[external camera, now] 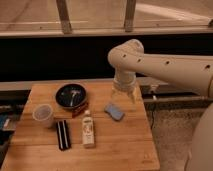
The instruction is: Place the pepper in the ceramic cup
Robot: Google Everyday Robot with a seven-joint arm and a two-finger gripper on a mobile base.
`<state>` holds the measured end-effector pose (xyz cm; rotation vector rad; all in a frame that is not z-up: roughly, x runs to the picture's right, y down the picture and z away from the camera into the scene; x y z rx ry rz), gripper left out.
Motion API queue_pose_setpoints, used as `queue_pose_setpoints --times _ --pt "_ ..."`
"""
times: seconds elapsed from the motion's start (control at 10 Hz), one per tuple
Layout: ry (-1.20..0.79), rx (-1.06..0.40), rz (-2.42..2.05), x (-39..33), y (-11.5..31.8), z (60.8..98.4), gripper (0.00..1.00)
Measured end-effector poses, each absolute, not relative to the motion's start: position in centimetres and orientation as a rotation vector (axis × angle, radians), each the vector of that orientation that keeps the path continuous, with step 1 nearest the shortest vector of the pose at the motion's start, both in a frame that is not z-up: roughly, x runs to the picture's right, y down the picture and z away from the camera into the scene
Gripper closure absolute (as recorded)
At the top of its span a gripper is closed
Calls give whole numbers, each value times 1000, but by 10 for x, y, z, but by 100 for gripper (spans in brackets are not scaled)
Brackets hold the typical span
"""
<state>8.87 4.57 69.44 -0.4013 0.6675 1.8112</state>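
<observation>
The pepper (79, 110) is a small dark red-brown piece lying on the wooden table (125, 145), against the front right edge of the black bowl. The ceramic cup (43, 114) is pale and round and stands upright near the table's left edge, to the left of the pepper. My gripper (124, 96) hangs from the white arm over the table's back right part. It is well to the right of the pepper and the cup, and above a blue sponge.
A wide black bowl (70, 95) with something light inside stands at the back. A white labelled bottle (88, 129) lies in the middle. A black ridged bar (63, 134) lies to its left. A blue sponge (114, 111) lies to its right. A dark wall and rail run behind.
</observation>
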Motion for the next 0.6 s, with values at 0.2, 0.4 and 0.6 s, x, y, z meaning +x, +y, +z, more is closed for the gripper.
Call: queue_pose_setpoints --times 0.2,0.4,0.6 --pt "667 -398 1807 88 45 695 35" --pt "668 -400 1807 88 45 694 35" --pt "669 -401 1807 88 46 694 35"
